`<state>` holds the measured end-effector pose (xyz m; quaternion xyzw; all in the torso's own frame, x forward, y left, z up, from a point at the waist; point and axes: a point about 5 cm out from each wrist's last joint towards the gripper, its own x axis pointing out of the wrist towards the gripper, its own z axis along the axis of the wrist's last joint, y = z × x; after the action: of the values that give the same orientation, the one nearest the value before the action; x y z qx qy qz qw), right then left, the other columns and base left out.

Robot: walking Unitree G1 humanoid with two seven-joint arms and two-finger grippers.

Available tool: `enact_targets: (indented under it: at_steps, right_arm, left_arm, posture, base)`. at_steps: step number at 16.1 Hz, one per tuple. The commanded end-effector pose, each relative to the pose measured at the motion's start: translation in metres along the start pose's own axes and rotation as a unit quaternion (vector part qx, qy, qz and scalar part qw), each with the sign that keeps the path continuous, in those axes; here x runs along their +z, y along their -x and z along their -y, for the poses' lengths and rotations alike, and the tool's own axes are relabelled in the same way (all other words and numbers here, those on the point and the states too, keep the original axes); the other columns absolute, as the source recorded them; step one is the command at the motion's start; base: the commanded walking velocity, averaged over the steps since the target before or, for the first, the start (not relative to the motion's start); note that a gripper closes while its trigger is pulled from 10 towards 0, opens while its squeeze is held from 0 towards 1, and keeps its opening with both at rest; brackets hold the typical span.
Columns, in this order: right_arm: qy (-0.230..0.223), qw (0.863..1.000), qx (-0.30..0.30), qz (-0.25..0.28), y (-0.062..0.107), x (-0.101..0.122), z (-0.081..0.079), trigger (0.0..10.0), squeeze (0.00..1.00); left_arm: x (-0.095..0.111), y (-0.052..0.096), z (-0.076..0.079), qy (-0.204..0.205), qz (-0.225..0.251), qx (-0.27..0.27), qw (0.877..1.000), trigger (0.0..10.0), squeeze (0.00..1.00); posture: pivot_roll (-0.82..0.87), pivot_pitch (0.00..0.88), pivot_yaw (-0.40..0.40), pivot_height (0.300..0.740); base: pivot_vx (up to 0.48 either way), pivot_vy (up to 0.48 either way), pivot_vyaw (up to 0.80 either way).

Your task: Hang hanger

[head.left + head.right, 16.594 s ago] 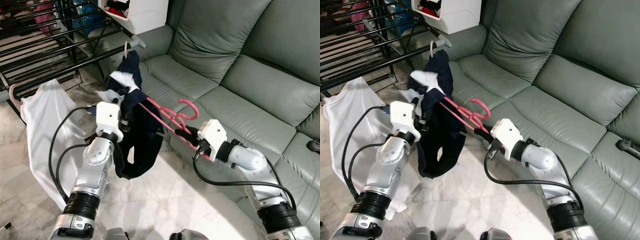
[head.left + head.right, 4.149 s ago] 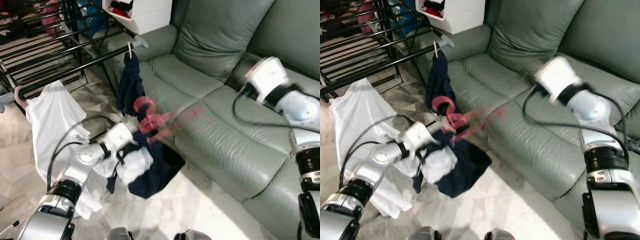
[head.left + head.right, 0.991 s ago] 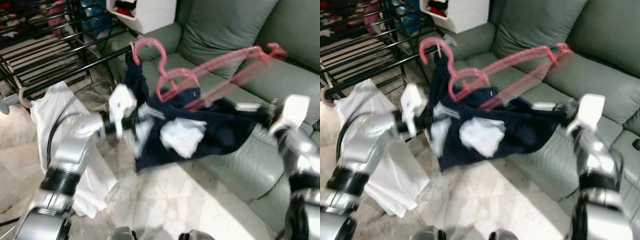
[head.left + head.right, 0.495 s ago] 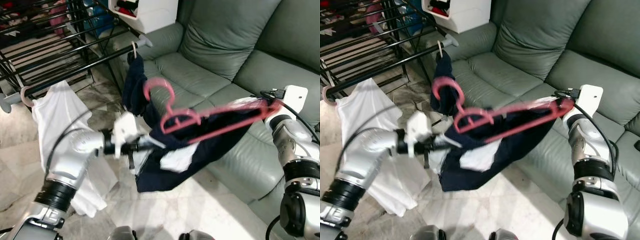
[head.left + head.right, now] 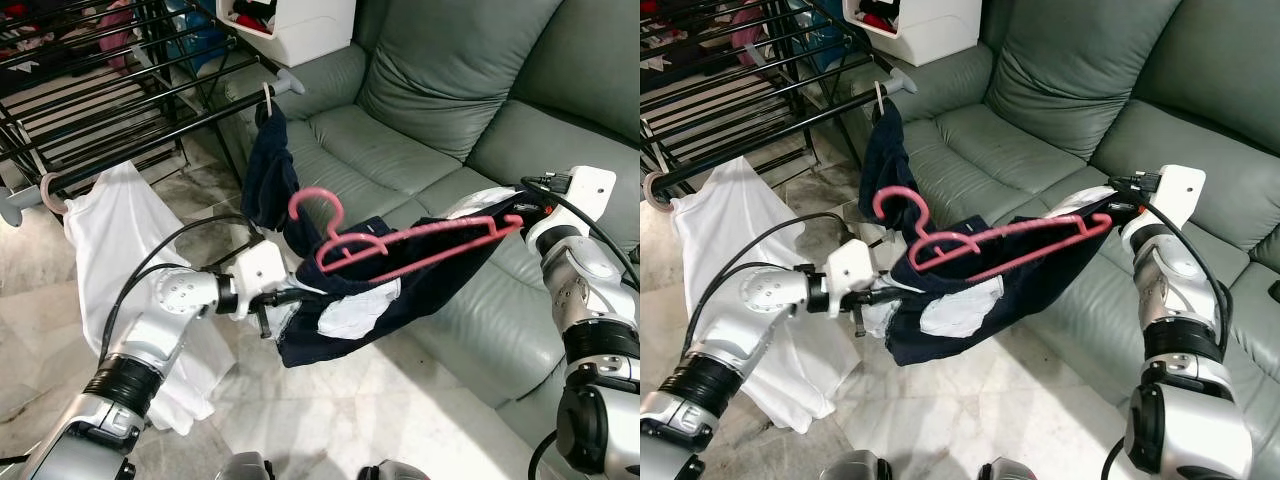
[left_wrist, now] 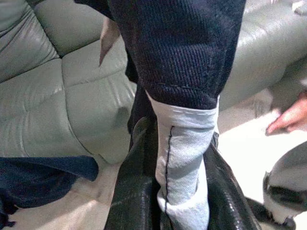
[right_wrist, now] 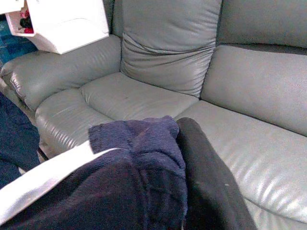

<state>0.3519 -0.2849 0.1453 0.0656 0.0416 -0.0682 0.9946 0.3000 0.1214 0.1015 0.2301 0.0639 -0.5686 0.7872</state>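
1. Since half a second ago: pink hanger (image 5: 405,245) lowered slightly and levelled; left end effector (image 5: 283,299) drawn in closer beneath the hanger's hook.
2. Left end effector clamped on a white-trimmed edge of the navy garment (image 5: 400,285), fingers (image 6: 134,191) pressed together on the cloth in the left wrist view.
3. Right end effector (image 5: 515,208) closed on the garment's far corner at the hanger's right tip, navy cloth bunched against a finger (image 7: 206,182).
4. Hanger held in mid-air between both arms, over the sofa (image 5: 450,90) front edge, with the garment draped on and under it.
5. Judged progress: garment apparently not yet seated on the hanger; hanging on the drying rack (image 5: 120,110) still undone.
6. Room to move: open floor (image 5: 330,420) below; rack bar up and to the left, already carrying a dark garment (image 5: 268,175) and a white shirt (image 5: 110,250), free rail between them; white box (image 5: 290,25) near the bar's end, sofa arm close behind.
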Motion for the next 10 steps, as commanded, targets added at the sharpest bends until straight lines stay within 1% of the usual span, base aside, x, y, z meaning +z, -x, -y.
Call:
enact_targets:
  at_steps: [1, 2, 3, 4, 5, 6, 7, 8, 9, 10]
  right_arm:
    - [-0.002, 0.997, -0.035, 0.071, 0.0, 0.035, 0.015, 0.0, 0.0]
    - [0.001, 0.997, -0.03, 0.073, -0.001, 0.036, 0.012, 0.0, 0.0]
    - [0.0, 0.997, -0.027, 0.075, -0.002, 0.037, 0.009, 0.0, 0.0]
    - [0.0, 0.997, -0.023, 0.075, -0.003, 0.037, 0.006, 0.0, 0.0]
    - [0.0, 0.997, -0.022, 0.075, -0.003, 0.036, 0.005, 0.0, 0.0]
    - [0.017, 0.998, -0.014, 0.067, -0.005, 0.033, -0.001, 0.0, 0.0]
    - [0.031, 0.997, -0.004, 0.064, -0.006, 0.032, -0.006, 0.0, 0.0]
    - [0.041, 0.997, 0.008, 0.066, -0.008, 0.034, -0.012, 0.0, 0.0]
    - [0.046, 0.996, 0.015, 0.069, -0.01, 0.036, -0.016, 0.0, 0.0]
    - [0.054, 0.996, 0.027, 0.069, -0.014, 0.041, -0.022, 0.0, 0.0]
  left_arm:
    - [-0.024, 0.016, 0.0, 0.004, -0.067, 0.011, 0.998, 0.0, 0.0]
    - [-0.025, 0.014, 0.0, -0.015, -0.074, 0.012, 0.997, 0.0, 0.0]
    - [-0.027, 0.011, -0.004, -0.016, -0.085, 0.038, 0.996, 0.0, 0.0]
    - [-0.034, 0.007, -0.011, -0.039, -0.129, 0.084, 0.987, 0.0, 0.0]
    - [-0.036, 0.007, -0.013, -0.048, -0.143, 0.098, 0.984, 0.0, 0.0]
    - [-0.04, 0.002, -0.019, -0.029, -0.155, 0.156, 0.975, 0.0, 0.0]
    - [-0.042, -0.003, -0.02, -0.009, -0.156, 0.184, 0.971, 0.0, 0.0]
    - [-0.043, -0.006, -0.019, -0.024, -0.161, 0.185, 0.969, 0.0, 0.0]
    - [-0.044, -0.008, -0.019, -0.026, -0.163, 0.192, 0.967, 0.0, 0.0]
    - [-0.046, -0.007, -0.023, -0.028, -0.173, 0.216, 0.961, 0.0, 0.0]
  posture:
    - [-0.03, 0.011, 0.019, 0.74]
    - [-0.03, 0.011, 0.019, 0.74]
    - [-0.03, 0.011, 0.02, 0.74]
    - [-0.03, 0.013, 0.021, 0.74]
    - [-0.03, 0.013, 0.021, 0.74]
    - [-0.03, 0.01, 0.023, 0.74]
    - [-0.03, 0.01, 0.023, 0.74]
    - [-0.03, 0.011, 0.021, 0.74]
    - [-0.03, 0.011, 0.021, 0.74]
    - [-0.03, 0.016, 0.026, 0.74]
  base:
    - [0.0, 0.0, 0.0]
    - [0.0, 0.0, 0.0]
    - [0.0, 0.0, 0.0]
    - [0.0, 0.0, 0.0]
    - [0.0, 0.0, 0.0]
    - [0.0, 0.0, 0.0]
    - [0.0, 0.0, 0.0]
    - [0.0, 0.0, 0.0]
    - [0.0, 0.0, 0.0]
    - [0.0, 0.0, 0.0]
